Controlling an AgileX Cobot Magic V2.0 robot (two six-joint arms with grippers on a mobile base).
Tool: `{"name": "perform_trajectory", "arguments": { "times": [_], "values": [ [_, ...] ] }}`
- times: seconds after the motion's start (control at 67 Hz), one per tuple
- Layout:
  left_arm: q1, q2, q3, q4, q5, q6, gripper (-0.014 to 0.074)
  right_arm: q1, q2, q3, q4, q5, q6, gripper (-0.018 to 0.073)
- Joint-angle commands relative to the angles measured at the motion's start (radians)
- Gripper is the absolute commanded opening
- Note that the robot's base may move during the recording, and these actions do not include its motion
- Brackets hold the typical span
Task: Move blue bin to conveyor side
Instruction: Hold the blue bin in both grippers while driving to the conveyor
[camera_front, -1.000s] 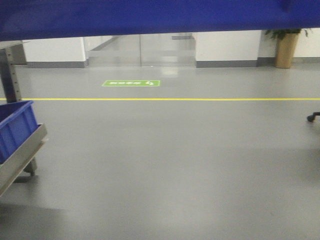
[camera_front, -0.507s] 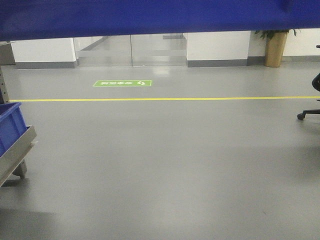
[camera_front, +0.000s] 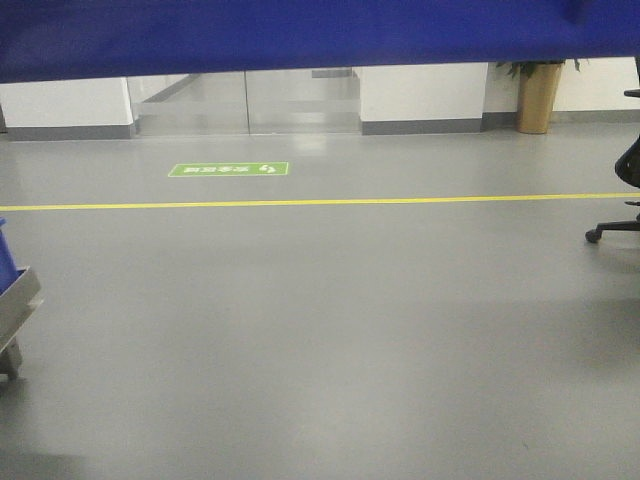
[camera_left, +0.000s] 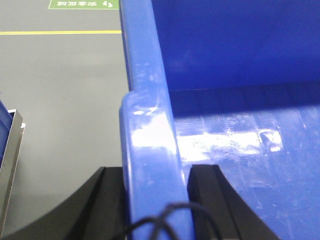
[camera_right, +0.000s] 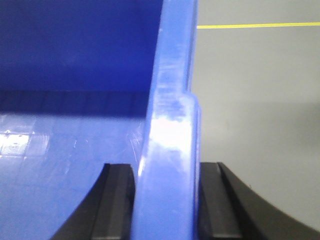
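Left wrist | L pincer (camera_left: 157, 200) clamped on blue bin (camera_left: 240, 142) rim at 6 o'clock; R pincer (camera_right: 167, 200) likewise | bin aloft, 12 o'clock in front view | tip: carry level, equal squeeze.

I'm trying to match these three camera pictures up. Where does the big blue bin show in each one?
Front view: the blue bin is the blue band across the top edge.
Left wrist view: the blue bin has its rim running up the centre, interior to the right.
Right wrist view: the blue bin has its rim up the centre, interior to the left.
Shared landmark: the yellow floor line.
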Motion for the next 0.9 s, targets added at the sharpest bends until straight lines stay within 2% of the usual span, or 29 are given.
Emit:
{"name": "perform_trajectory", "arguments": {
  "times": [0.0, 0.881],
  "values": [
    [0.004, -0.024, -0.017, 0.065, -0.109, 0.019, -0.0018, -0.010, -0.023, -0.017, -0.078, -0.106, -0.012, -0.0070],
    [0.004, -0.024, -0.017, 0.065, -0.109, 0.019, -0.0018, -0.010, -0.023, -0.017, -0.078, -0.110, -0.012, -0.0070]
  ]
}}
